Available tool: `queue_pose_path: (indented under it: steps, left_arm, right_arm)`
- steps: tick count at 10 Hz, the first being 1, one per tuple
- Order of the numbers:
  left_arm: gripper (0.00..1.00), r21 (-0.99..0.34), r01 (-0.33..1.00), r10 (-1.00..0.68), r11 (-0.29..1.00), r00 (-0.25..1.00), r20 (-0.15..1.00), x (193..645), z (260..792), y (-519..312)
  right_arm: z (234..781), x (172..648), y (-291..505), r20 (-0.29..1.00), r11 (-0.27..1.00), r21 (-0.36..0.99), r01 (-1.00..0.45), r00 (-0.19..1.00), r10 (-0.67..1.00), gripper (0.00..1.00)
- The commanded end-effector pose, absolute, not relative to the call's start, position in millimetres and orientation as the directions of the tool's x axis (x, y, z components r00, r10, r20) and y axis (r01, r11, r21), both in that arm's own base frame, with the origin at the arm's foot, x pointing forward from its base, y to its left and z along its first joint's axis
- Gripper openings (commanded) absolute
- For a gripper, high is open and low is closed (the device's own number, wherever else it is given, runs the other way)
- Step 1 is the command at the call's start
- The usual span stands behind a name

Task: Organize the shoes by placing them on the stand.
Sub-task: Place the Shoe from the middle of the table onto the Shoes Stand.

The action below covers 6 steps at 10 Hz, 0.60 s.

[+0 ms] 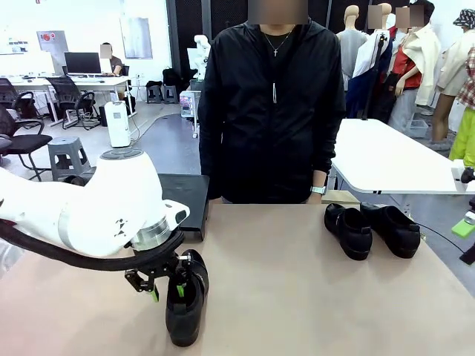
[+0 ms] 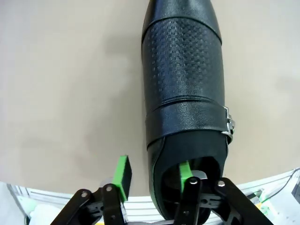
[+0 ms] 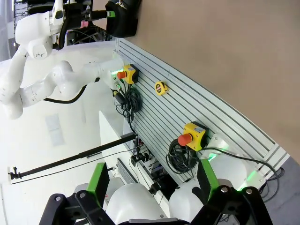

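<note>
**Left end effector** at the heel of a shoe lying near the desk's near-left edge.

**Risk:** the grip would take only the thin side wall of the shoe's opening. On lifting, the leather may fold or slip from the pads, and the heavier toe would probably swing down. A tilted shoe could then catch the stand, which sits at the desk's far-left edge, or land askew on its slope.

**Jaws:** about half open, straddling the side wall. One pad is inside the opening; the other is outside and apart from the leather, so nothing is clamped yet.

**Right end effector**: jaws wide and empty, beyond the desk's edge.

Two more shoes lie side by side at the far-right edge, near the person.
</note>
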<state>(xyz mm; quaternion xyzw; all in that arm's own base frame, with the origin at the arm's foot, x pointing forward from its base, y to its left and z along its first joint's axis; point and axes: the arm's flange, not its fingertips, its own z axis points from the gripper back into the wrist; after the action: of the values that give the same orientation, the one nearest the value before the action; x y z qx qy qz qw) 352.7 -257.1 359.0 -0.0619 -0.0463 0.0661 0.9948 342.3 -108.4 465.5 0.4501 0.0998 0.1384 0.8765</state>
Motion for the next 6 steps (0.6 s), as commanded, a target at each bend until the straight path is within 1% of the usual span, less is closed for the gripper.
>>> queue_pose_path:
  steps: [1, 6]
  left_arm:
    - [0.00, -0.111, -0.127, 0.140, 0.986, 0.984, 0.112, 353.6, 353.8, -255.1]
    - [0.00, -0.108, -0.102, 0.114, 0.989, 0.987, 0.114, 354.5, 354.9, -252.7]
  right_arm:
    - [469.5, 341.5, -106.9, -0.060, 0.550, 0.825, -0.130, 0.948, 0.314, 1.00]
    - [469.5, 341.5, -106.9, -0.060, 0.550, 0.825, -0.130, 0.948, 0.314, 1.00]
